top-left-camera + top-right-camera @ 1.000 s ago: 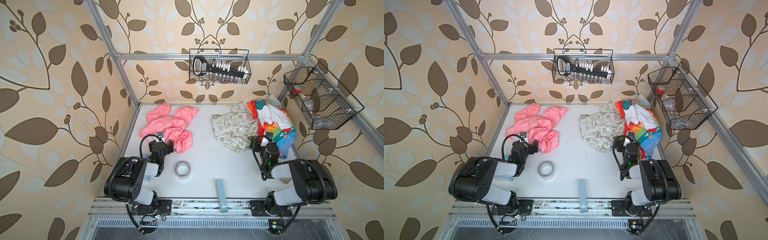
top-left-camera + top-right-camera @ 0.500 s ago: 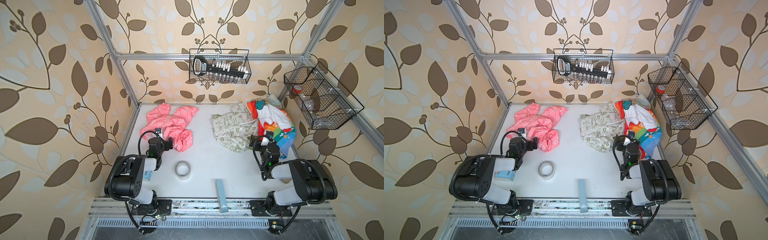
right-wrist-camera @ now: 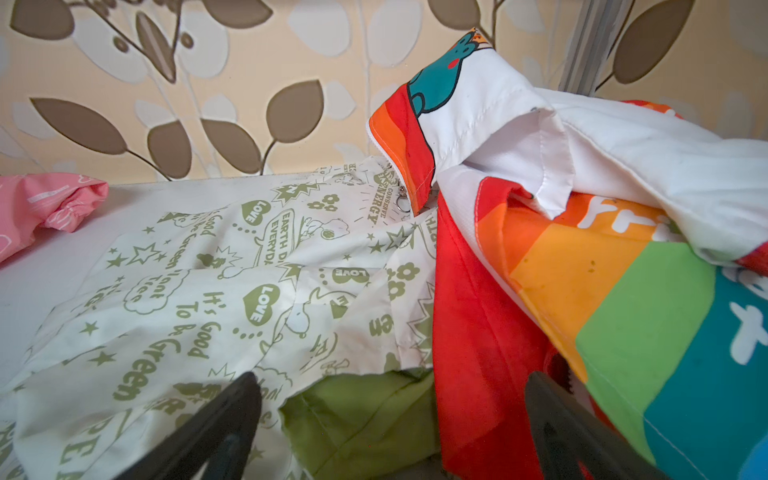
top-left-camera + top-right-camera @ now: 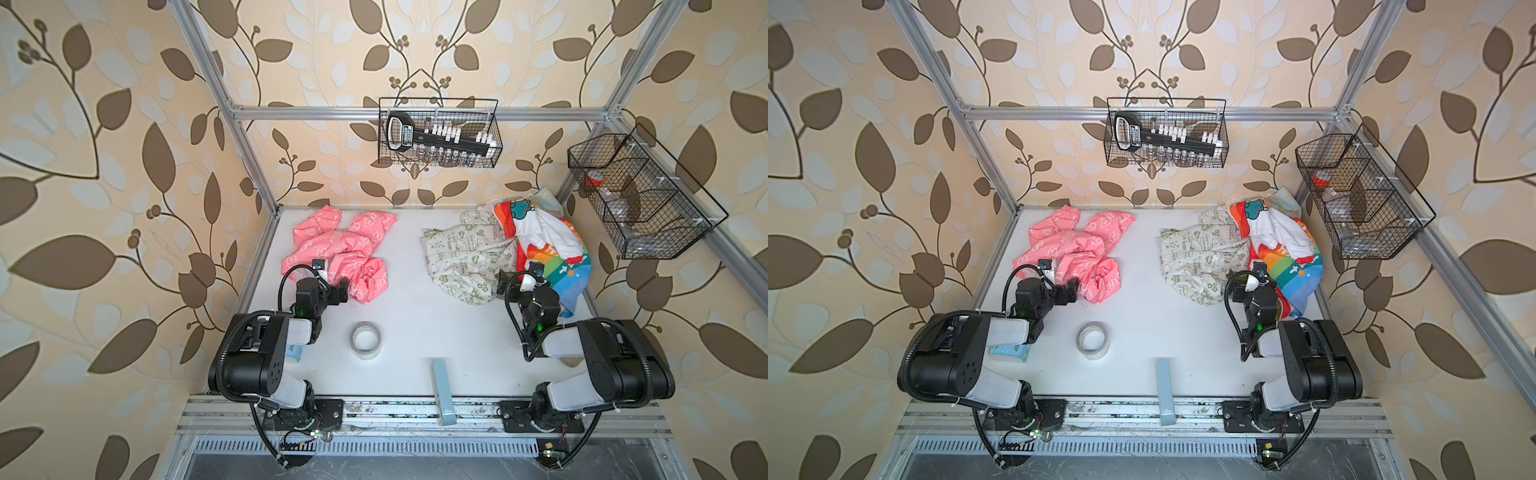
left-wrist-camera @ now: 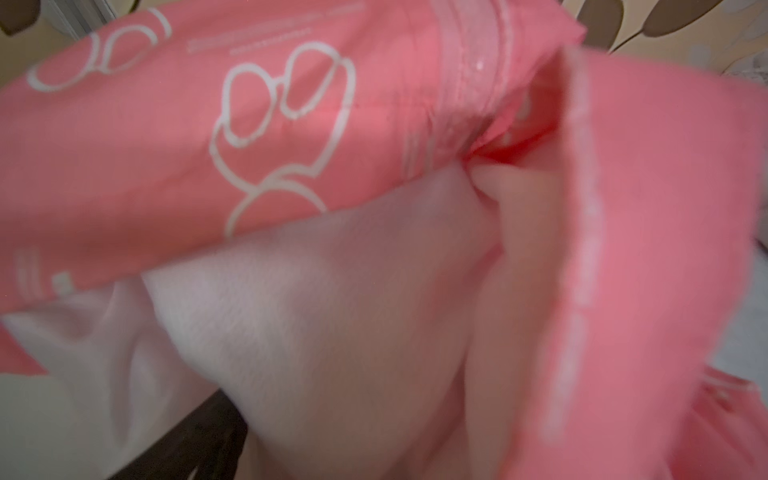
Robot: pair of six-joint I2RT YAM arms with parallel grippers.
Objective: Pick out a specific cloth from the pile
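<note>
Lying crumpled on the far left part of the table (image 4: 415, 316), the pink cloth (image 4: 332, 249) with white outline prints sits well apart from the pile (image 4: 519, 249), which is heaped at the far right corner. In both top views the left fingers (image 4: 343, 289) are at the cloth's near edge, right against a bunched fold, and they point toward the back wall. The left wrist view is filled by the same pink cloth (image 5: 291, 124), blurred and very close, with its pale inner side showing. Only a dark piece of the left fingers (image 5: 187, 436) shows beneath the fabric, so whether they are clenched on it or released cannot be told.

Across the table, the right fingers (image 3: 224, 428) stand released and wide apart. They face the pile, with the near hem of the cream cloth with green prints (image 3: 208, 291) and the red edge of the rainbow-striped cloth (image 3: 623, 299) just ahead of them. A sleeve end of the pink cloth (image 3: 54, 203) shows far off to one side in that view.

A roll of tape (image 4: 365, 338) lies on the bare middle of the table, nearer the front, between the two arms.
</note>
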